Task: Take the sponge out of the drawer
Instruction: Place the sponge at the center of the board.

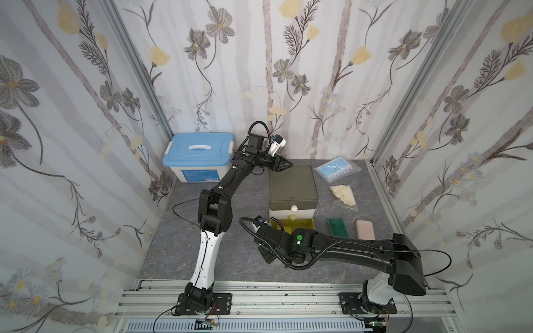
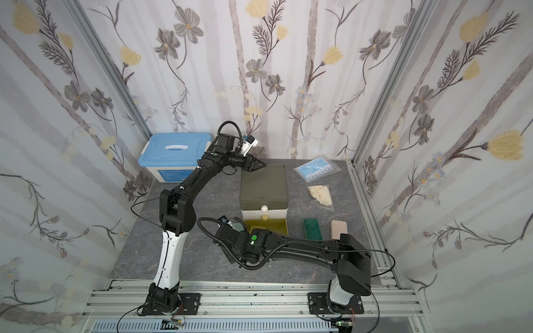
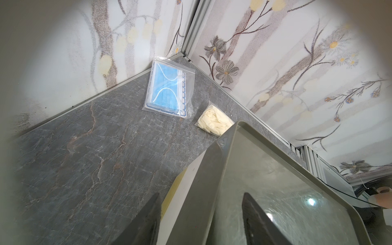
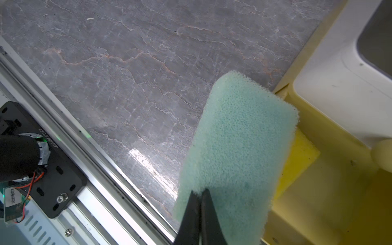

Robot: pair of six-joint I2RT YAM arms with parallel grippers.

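Right hand (image 4: 199, 192) pinches sponge (image 4: 237, 148) (base-plate lettering (image 4: 47, 139): serial, perhaps).

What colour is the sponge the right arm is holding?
The sponge is pale mint green; the right wrist view shows it best.

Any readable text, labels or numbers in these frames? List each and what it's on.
Nothing reads cleanly enough to quote.
Blue label on the storage box: print too small.
Mark on top of the drawer unit: too small.
Engraved code on the black base plate: blurred.
White sticker on the circuit board: blurred.
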